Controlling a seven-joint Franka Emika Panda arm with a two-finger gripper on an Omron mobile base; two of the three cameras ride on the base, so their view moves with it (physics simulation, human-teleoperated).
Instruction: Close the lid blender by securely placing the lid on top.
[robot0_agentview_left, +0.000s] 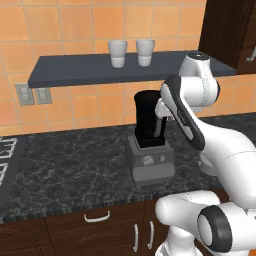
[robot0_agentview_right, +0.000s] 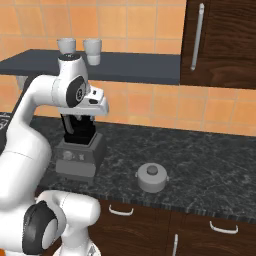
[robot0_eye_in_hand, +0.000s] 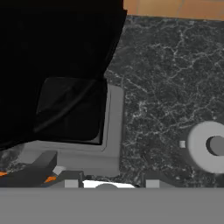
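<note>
Blender (robot0_agentview_left: 149, 145) standing on the counter (robot0_agentview_right: 210, 160) below the shelf (robot0_agentview_left: 75, 72), lid (robot0_agentview_right: 152, 177) lying on the counter well to its right, two cups (robot0_agentview_left: 131, 52) sitting side by side on the shelf.

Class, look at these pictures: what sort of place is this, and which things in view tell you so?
A rendered home kitchen, most likely: a dark marble counter over wooden cabinets, an orange tiled wall, a blender with its lid lying beside it, and cups on a shelf.

You're in a kitchen: orange tiled wall (robot0_agentview_left: 75, 30), dark marble counter (robot0_agentview_right: 210, 155), wood cabinets (robot0_agentview_right: 225, 40), a stove (robot0_agentview_left: 6, 155) far left.
</note>
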